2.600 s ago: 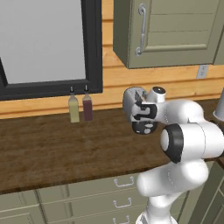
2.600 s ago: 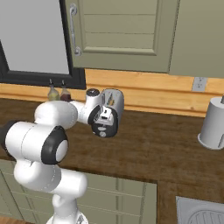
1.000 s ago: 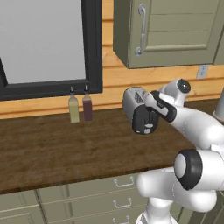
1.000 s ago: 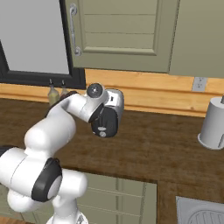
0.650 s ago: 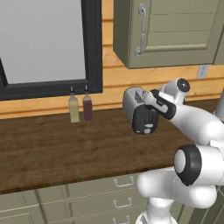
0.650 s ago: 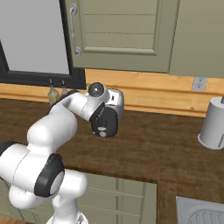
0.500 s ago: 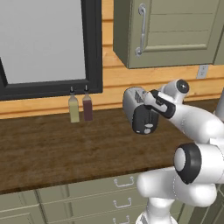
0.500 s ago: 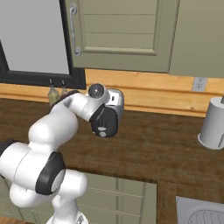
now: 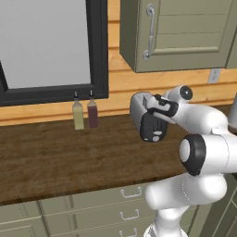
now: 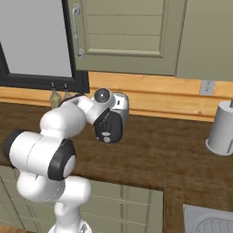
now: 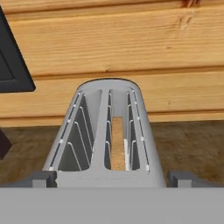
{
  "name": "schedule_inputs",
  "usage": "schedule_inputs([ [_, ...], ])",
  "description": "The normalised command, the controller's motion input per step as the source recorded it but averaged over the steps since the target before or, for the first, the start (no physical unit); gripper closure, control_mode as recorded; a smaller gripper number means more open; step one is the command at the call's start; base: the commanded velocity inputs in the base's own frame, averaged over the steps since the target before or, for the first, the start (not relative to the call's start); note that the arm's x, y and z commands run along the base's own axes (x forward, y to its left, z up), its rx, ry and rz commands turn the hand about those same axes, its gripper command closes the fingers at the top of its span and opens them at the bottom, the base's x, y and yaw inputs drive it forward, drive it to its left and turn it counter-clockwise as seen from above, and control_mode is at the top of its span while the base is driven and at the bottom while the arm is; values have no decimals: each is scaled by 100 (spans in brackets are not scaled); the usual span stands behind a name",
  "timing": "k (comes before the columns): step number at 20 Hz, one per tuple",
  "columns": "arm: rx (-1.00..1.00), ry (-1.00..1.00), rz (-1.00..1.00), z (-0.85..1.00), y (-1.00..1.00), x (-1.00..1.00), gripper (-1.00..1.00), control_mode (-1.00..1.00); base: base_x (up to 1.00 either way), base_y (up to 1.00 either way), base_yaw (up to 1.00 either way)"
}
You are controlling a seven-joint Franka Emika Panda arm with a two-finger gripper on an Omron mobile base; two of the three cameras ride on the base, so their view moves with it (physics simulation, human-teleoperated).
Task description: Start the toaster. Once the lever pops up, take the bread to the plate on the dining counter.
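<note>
White arm bent at centre right of left base view, reaching over toaster (image 9: pixel 147 121) at frame centre. Right base view: same reach from lower left. Hand view: gripper (image 11: pixel 111 178) wide open, empty, straddling toaster; bread (image 11: pixel 117 144) in right slot.

**Kitchen surroundings along a wooden wall**

Two small bottles (image 9: pixel 84 111), one pale, one dark, stand against the wall under a black-framed window (image 9: pixel 51 46). A grey-green wall cabinet (image 9: pixel 180 32) hangs above. A pale grey paper towel roll stands on the brown wood counter (image 9: pixel 55 162), below a wall outlet (image 10: pixel 207 87).
</note>
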Motion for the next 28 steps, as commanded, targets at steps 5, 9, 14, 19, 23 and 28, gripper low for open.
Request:
schedule_inputs([
  [5,0,0,0,0,-4,14,-100,-100,0,0,0],
  [9,0,0,0,0,-4,11,-100,-100,0,0,0],
  [14,0,0,0,-1,0,10,-100,-100,0,0,0],
  [19,0,0,0,-24,0,10,-100,-100,0,0,0],
  [23,0,0,0,-22,0,0,-100,-100,0,0,0],
  [28,0,0,0,-1,0,0,-100,-100,0,0,0],
])
